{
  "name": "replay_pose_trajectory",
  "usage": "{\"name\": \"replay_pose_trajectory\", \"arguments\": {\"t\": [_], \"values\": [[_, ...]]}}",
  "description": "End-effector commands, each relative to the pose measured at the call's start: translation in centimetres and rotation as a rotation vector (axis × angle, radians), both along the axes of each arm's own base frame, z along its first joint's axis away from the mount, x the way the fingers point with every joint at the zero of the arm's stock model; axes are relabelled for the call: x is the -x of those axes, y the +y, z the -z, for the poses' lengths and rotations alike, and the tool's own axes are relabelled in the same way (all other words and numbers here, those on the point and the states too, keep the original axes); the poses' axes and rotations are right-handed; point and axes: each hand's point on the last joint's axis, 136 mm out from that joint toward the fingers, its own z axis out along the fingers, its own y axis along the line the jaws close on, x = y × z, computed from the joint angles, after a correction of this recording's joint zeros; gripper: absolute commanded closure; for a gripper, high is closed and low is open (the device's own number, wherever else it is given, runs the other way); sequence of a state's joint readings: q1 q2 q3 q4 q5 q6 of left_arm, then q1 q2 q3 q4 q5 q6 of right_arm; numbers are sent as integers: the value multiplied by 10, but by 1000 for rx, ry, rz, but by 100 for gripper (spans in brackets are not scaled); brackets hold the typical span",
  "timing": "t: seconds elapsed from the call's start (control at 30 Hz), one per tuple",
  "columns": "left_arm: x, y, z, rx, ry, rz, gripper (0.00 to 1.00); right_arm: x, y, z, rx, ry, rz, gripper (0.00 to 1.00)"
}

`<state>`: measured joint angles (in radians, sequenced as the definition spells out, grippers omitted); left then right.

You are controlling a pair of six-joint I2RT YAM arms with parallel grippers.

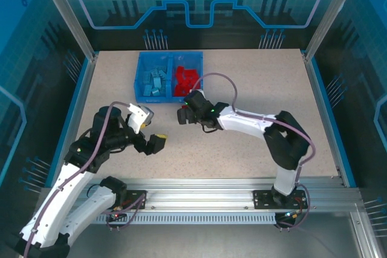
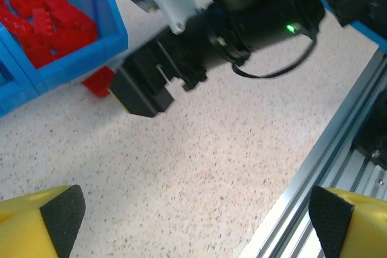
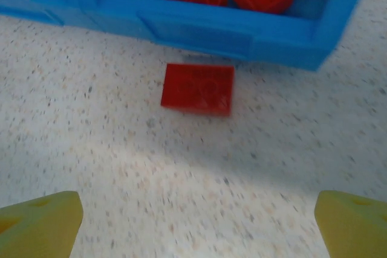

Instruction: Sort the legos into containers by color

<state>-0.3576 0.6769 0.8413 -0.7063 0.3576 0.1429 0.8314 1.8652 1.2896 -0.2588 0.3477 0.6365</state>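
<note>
Two-arm sorting rig, both hands empty, one red brick sat loose outside the bin

The speckled table [image 1: 230,138] carried a blue bin [image 1: 172,54] at its far side. The light blue legos [image 1: 154,81] were piled in its left compartment and the red legos [image 1: 186,80] in its right. The right hand [image 3: 196,225] hung just in front of the bin's near wall with its jaws spread wide and nothing between them. The left hand [image 2: 196,222] sat further back toward the near left, also wide open and empty. A loose red brick [image 3: 198,89] lay flat on the table just beside the bin wall, below the red compartment, not quite touching.
</note>
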Motion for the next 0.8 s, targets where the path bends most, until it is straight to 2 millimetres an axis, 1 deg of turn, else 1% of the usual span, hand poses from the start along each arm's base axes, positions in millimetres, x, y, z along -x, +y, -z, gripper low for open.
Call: {"name": "replay_pose_trajectory", "arguments": {"t": [0.0,0.13,0.23,0.37,0.47,0.6,0.67,0.77], "values": [[2,6,-1,-44,-63,-1,1,-24,12,1,26,-52,36,1],[1,13,2,-54,-69,-43,1,-40,20,20,49,-21,57,7],[0,16,1,-61,-84,-62,1,-47,18,34,65,1,90,13],[-3,21,1,-74,-94,-86,1,-53,18,54,64,48,120,25],[-2,21,1,-75,-97,-90,1,-55,18,64,79,69,127,31],[-2,21,0,-71,-106,-90,1,-56,24,71,79,87,112,41],[-2,22,0,-72,-106,-91,1,-56,25,75,82,98,106,49],[-3,22,1,-73,-105,-96,1,-53,27,75,74,107,91,57]]}}
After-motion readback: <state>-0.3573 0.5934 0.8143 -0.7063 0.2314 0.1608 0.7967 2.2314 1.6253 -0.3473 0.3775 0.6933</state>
